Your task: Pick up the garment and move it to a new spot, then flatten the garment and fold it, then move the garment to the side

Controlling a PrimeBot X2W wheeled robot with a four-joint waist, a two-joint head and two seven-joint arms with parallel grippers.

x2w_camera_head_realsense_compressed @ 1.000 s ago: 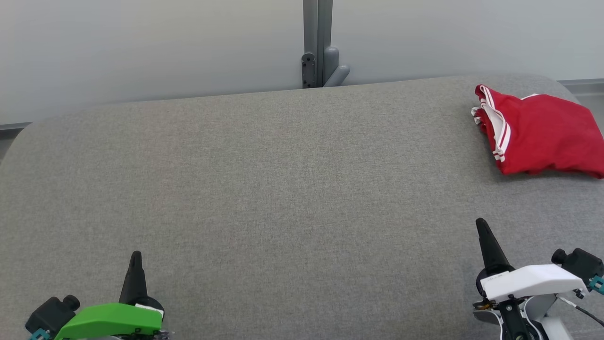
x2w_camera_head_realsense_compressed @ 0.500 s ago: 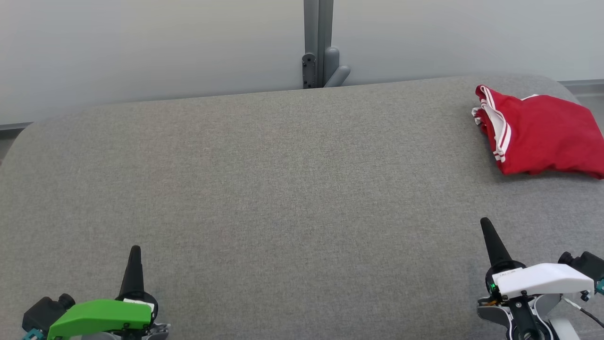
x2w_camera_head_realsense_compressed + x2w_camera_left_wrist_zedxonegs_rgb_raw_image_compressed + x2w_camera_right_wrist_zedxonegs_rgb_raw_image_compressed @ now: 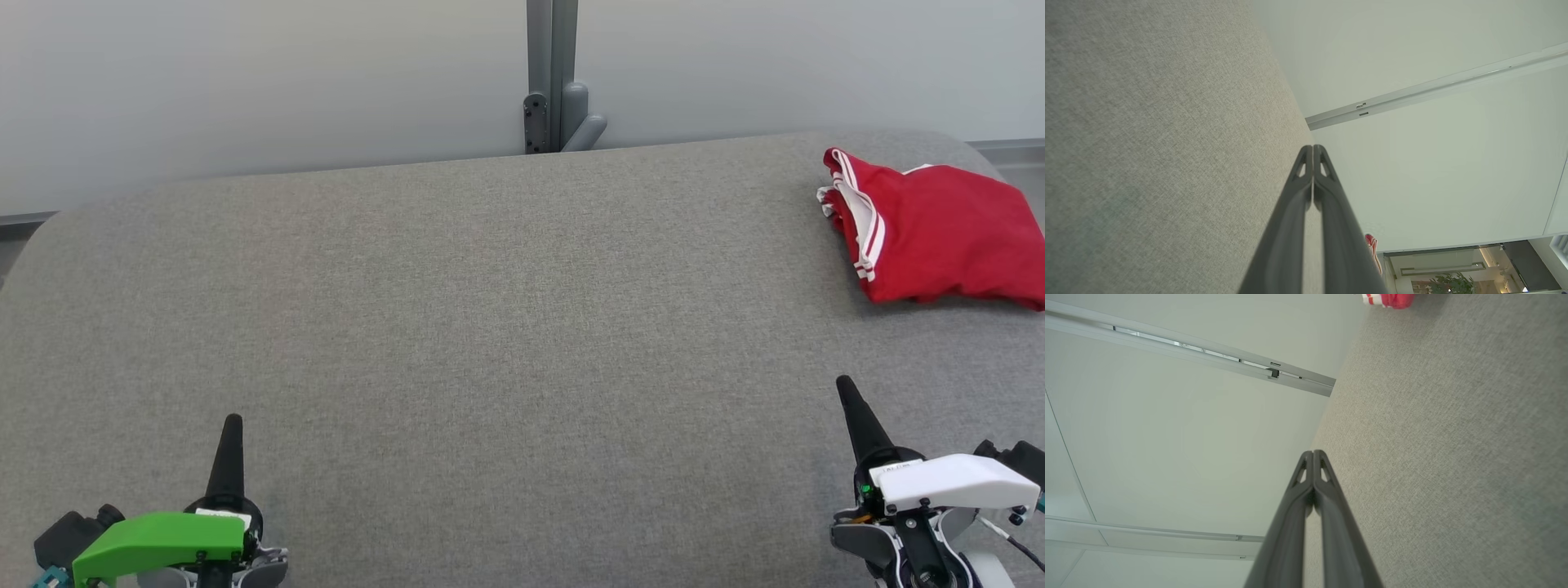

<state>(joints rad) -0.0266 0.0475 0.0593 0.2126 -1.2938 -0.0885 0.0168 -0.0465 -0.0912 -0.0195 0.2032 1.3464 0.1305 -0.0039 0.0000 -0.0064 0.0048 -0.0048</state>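
At the lower left of the head view we find the left gripper (image 3: 233,425). Its two dark fingers are pressed together, holding nothing, over the grey fabric surface (image 3: 490,327). At the far middle edge a grey post (image 3: 551,73) stands against the pale wall (image 3: 245,73). At the lower right, the right gripper (image 3: 846,385) has its fingers pressed together likewise, empty. The red garment (image 3: 939,233) lies folded at the far right corner, well apart from both grippers. Its long axis runs left to right, and its white-striped edge faces left.
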